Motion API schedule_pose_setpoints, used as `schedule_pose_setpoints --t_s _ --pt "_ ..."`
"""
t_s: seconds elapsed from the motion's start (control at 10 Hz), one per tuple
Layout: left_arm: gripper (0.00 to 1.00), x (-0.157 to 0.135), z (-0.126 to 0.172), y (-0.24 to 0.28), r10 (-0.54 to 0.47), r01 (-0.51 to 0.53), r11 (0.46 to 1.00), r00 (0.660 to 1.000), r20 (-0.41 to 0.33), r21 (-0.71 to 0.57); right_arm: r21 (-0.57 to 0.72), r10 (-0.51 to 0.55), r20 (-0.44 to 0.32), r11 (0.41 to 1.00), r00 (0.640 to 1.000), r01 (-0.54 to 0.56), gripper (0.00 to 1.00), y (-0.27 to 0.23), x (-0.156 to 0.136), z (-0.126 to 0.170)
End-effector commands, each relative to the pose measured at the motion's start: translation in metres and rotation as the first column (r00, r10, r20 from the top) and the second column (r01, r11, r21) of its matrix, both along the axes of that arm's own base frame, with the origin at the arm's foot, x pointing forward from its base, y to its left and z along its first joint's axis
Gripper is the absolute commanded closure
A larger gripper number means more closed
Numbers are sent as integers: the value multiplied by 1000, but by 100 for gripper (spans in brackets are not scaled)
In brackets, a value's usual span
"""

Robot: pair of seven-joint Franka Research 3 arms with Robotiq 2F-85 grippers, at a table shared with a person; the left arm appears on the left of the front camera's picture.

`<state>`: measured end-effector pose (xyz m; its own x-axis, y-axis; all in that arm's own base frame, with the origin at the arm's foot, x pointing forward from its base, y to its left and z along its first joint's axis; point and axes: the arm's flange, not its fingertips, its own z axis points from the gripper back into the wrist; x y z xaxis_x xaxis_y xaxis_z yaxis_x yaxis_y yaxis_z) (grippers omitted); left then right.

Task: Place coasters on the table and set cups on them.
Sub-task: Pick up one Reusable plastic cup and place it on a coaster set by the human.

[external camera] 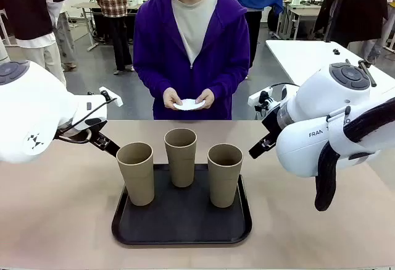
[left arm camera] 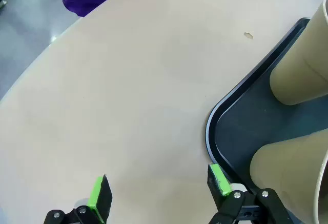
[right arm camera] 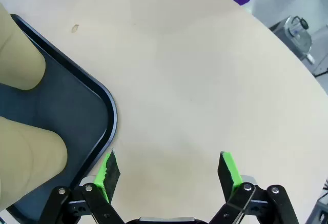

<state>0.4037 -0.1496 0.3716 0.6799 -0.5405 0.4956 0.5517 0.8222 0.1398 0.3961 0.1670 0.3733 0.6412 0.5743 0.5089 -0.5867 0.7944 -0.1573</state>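
Left fingers point(left arm camera: 100, 199) spread wide, holding nothing, low over bare worktop point(left arm camera: 128, 80), just beside tray point(left arm camera: 241, 131) corner. Right fingers point(right arm camera: 229, 168) also wide apart, empty, over worktop beside tray's other side. Three cups point(external camera: 181, 156) upright on tray, apart from each other, middle one set farther back. Coasters point(external camera: 189, 104) off worktop, held in both hands point(external camera: 173, 99) of person standing at far edge; how many, cannot tell.
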Motion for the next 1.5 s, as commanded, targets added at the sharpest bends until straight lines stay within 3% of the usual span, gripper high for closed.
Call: schedule_pose_setpoints --t_s 0.0,1.2,1.4 --pt "0 0 0 0 0 0 1000 1000 0 0 0 0 0 1000 1000 0 0 0 0 0" --pt "0 0 0 0 0 0 1000 1000 0 0 0 0 0 1000 1000 0 0 0 0 0" --pt "0 16 21 11 43 -43 996 999 9 77 -18 -9 -119 1000 993 7 0 -5 10 12"
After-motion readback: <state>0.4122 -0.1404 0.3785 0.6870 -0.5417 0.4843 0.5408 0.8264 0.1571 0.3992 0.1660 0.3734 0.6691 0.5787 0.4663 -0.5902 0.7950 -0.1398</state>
